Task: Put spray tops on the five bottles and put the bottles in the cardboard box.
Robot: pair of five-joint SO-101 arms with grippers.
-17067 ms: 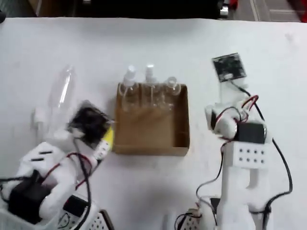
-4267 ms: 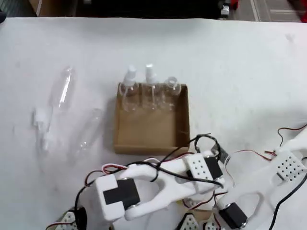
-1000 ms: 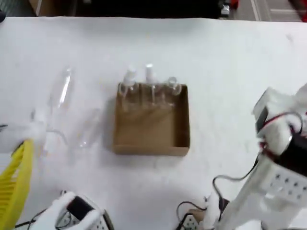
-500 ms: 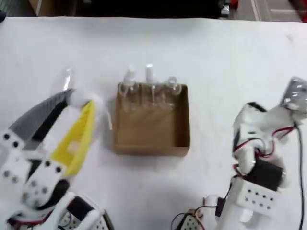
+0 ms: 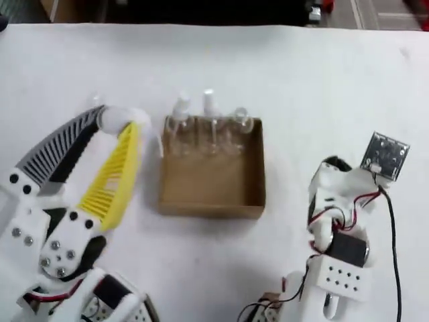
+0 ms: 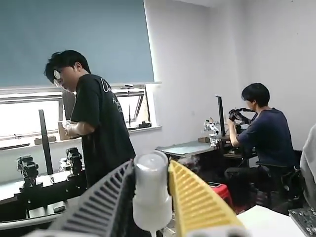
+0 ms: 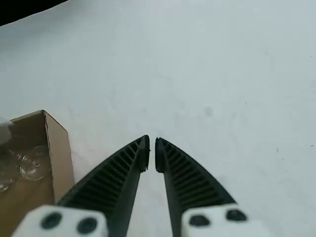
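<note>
Gripping a white spray top (image 6: 151, 190) btwn grey and yellow fingers, the L claw (image 5: 117, 121) hangs just left of the cardboard box (image 5: 211, 210), level w/ its far-left corner. The top sits at the fingertips, long axis running across the fingers.

Inside the box, against the far wall, 3 bottles stand in a row. Two are capped bottles (image 5: 181, 111); the bare bottle (image 5: 240, 121) is at the right end, neck poking past the far wall. That neck lies to the right of the held top, across the whole row, so it's prob. the target.

The R claw (image 7: 152, 153) is all but shut w/ nothing in it. It sits over the desk (image 5: 301, 74) off the box's right wall, nearer the bare bottle, but the L one carries the part. What looks like a loose bottle tip (image 5: 94, 100) peeks out farther left of the box.

Vs 0.5 s ago: the L claw has edged toward the box's far-left corner, same grip. The R arm has drawn in toward the box's right side. 1 s ago the L claw was well left of the box.
</note>
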